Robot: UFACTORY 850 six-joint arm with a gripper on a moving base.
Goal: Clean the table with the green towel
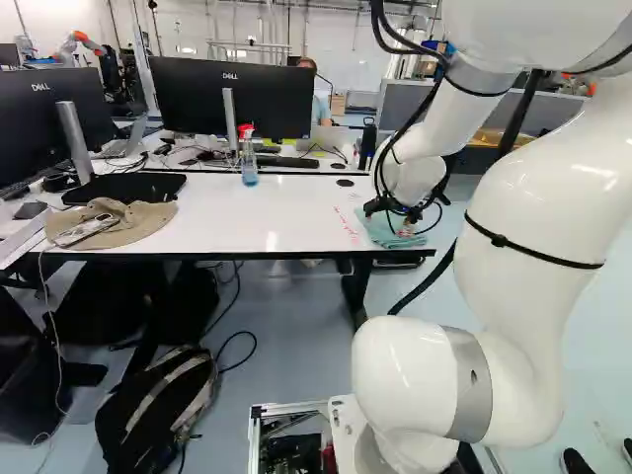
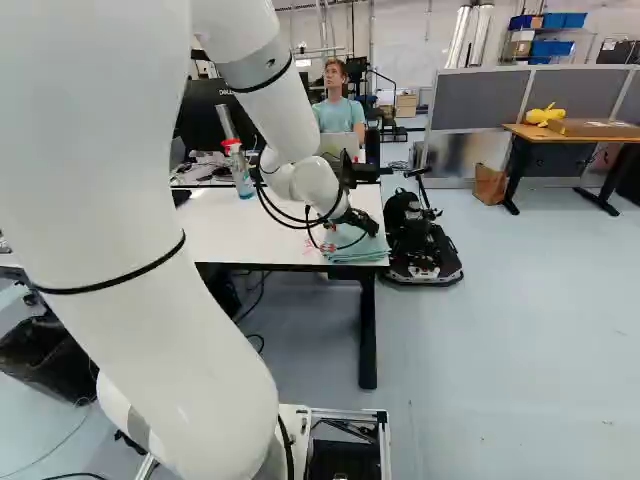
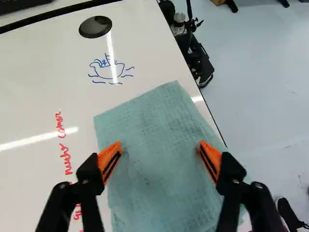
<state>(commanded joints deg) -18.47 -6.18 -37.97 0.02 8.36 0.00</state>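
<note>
Hand wide, nothing gripped, right over the green towel; can't tell if tips touch cloth. Towel lies on near end of the surface, right of centre in left base view. Reads as pick-up step. Next: settle onto cloth, close to bunch it, then wipe. Targets: red writing just beside towel, blue drawing beyond. Spray bottle farther back, upper left of left base view.

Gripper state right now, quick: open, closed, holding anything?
Gripper: open, fingers spread wide over the green towel, holding nothing.
</note>
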